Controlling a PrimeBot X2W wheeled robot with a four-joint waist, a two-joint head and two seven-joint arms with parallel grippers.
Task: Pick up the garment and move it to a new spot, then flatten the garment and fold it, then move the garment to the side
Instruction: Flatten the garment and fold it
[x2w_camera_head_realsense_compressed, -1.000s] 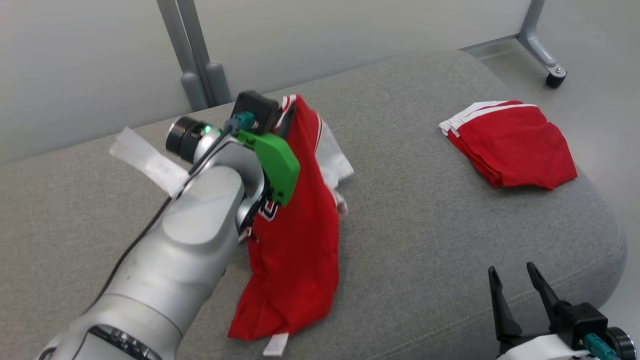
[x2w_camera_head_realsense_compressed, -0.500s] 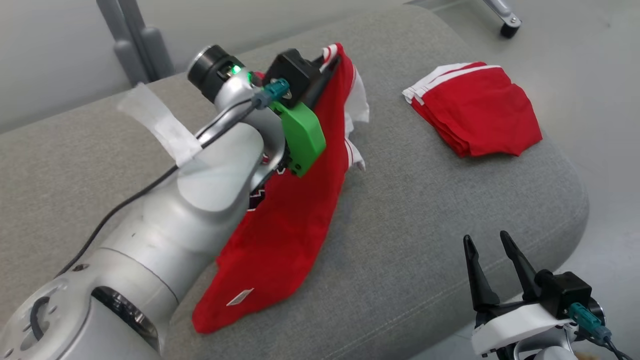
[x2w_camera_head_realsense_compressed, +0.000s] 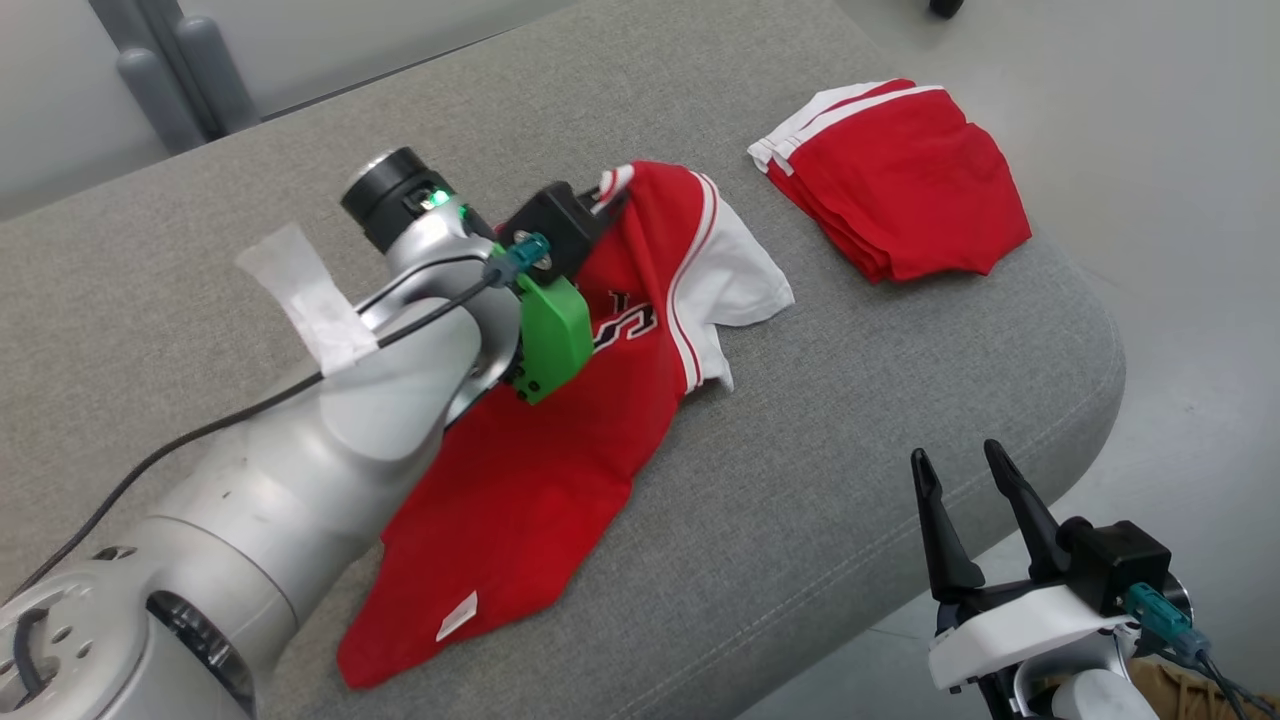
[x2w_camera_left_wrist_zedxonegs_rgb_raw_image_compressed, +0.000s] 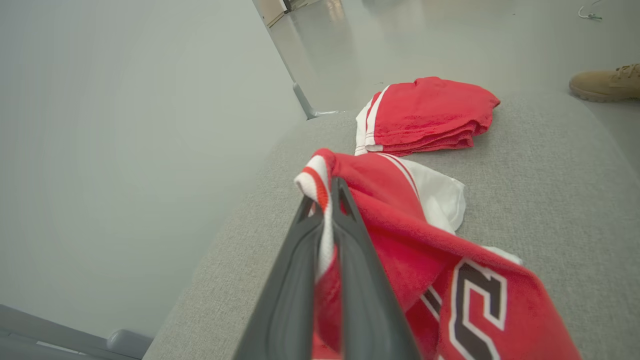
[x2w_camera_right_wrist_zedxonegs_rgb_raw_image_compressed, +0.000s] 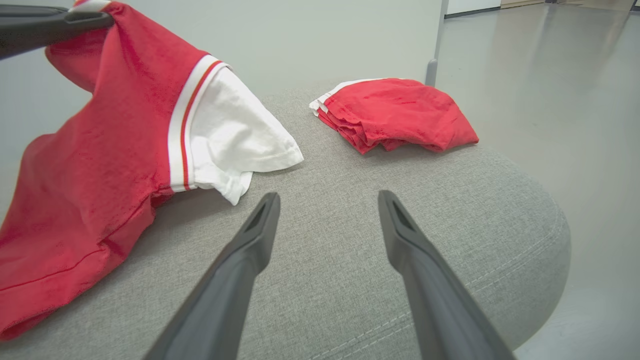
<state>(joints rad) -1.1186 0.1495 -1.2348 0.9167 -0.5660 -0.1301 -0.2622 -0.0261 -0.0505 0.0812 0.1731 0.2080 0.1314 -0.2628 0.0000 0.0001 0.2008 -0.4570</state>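
Garment, a red jersey with a white sleeve, lies bunched on the grey cushion. Its striped trim edge is lifted, pinched between the closed fingers of the left end effector. Right end effector, at 4 o'clock from the garment near the cushion's edge, has its fingers parted and empty. A folded red pile sits at 2 o'clock, apart.
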